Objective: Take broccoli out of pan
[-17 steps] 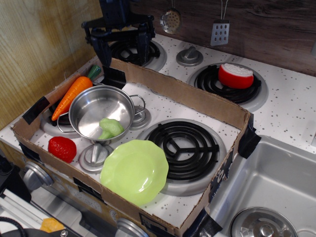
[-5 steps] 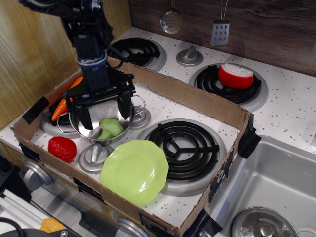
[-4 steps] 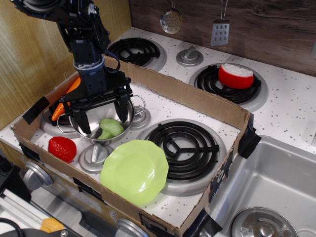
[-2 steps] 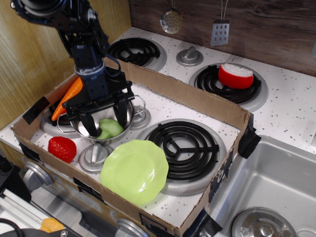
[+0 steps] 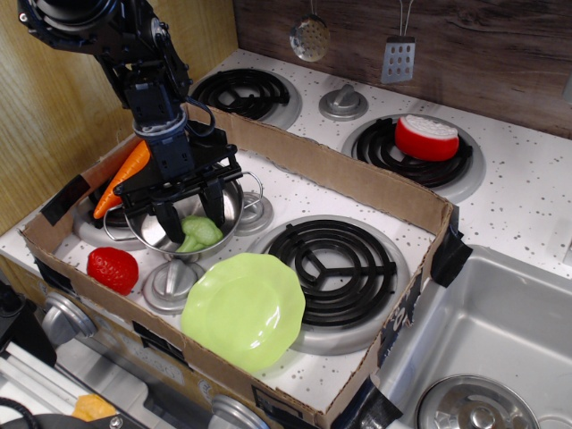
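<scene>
The shiny steel pan (image 5: 143,234) stands on the front-left burner inside a cardboard tray. The light-green broccoli (image 5: 200,234) lies in the pan at its front right. My black gripper (image 5: 191,217) reaches down into the pan from above. Its two fingers (image 5: 167,221) stand on either side of the broccoli with a gap still between them, and I cannot see that they press on it. The broccoli rests on the pan's bottom. The arm hides the rear part of the pan.
An orange carrot (image 5: 123,176) lies left of the pan and a red strawberry (image 5: 113,269) in front of it. A flat light-green plate (image 5: 243,309) lies front centre. The cardboard wall (image 5: 340,174) rings the tray. A red-and-white toy (image 5: 426,137) sits on the back-right burner. A sink (image 5: 500,331) is at the right.
The gripper came from the back burner over the pan and lowered into it. In the last second its fingers drew closer together around the broccoli. The broccoli has not moved.
</scene>
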Available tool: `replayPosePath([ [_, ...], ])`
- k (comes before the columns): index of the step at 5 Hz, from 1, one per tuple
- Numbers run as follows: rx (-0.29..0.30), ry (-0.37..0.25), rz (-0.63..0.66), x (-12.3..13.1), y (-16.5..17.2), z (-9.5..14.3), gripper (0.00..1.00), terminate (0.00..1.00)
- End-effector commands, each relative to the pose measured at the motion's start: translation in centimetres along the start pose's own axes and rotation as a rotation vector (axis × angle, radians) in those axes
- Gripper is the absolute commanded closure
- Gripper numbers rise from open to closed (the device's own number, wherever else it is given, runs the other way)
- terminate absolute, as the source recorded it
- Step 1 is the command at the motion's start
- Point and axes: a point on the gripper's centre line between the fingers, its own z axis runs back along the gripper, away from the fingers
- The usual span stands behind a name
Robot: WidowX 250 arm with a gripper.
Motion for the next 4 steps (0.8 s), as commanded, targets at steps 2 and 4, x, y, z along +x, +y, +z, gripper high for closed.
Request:
replayPosePath([
  [2,0.082,-0.095,-0.057,2.0,-1.0,6.5,1.0,0.0],
  [4,0.109,-0.131,-0.057,0.7,-3.2,9.4,1.0,0.0],
])
